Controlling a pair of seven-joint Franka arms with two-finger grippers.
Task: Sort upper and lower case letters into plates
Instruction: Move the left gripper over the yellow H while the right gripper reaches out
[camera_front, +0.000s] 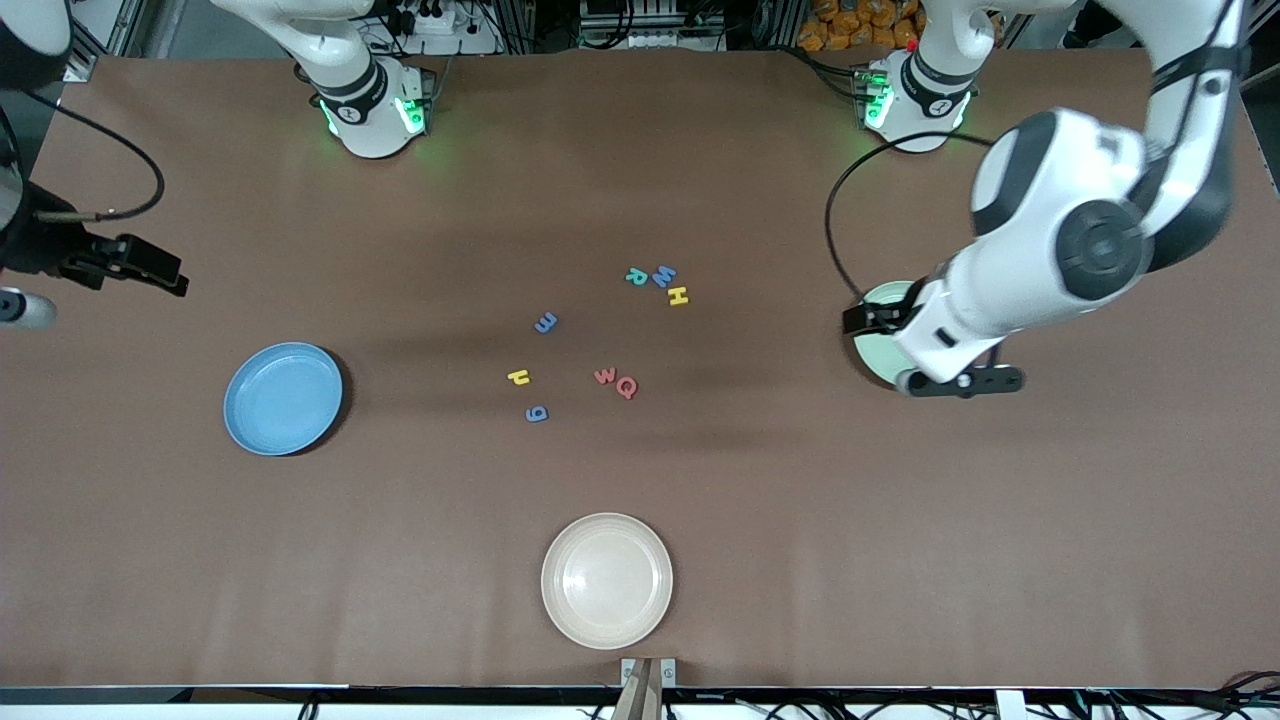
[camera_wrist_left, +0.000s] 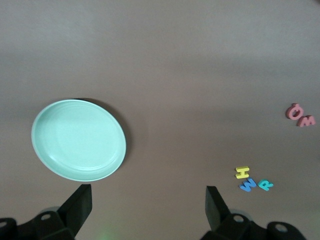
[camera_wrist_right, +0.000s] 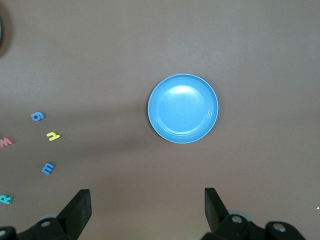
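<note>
The sky blue plate (camera_front: 283, 398) (camera_wrist_right: 183, 108) lies empty toward the right arm's end of the table. The mint green plate (camera_front: 872, 322) (camera_wrist_left: 78, 140) lies empty toward the left arm's end, partly hidden under the left arm in the front view. Several foam letters lie mid-table: teal R (camera_front: 636, 275), blue W (camera_front: 664, 276), yellow H (camera_front: 678, 296), blue m (camera_front: 545, 322), a yellow lowercase letter (camera_front: 518, 377), blue g (camera_front: 537, 413), red w (camera_front: 604, 376), red Q (camera_front: 626, 387). My left gripper (camera_front: 960, 382) (camera_wrist_left: 147, 207) is open and empty, high beside the mint plate. My right gripper (camera_front: 20, 310) (camera_wrist_right: 146, 207) is open and empty, high near the blue plate.
A cream-white plate (camera_front: 607, 580) sits empty near the table edge closest to the front camera. A black cable (camera_front: 835, 230) loops over the table from the left arm's forearm to its wrist. Both arm bases stand along the table's edge farthest from the camera.
</note>
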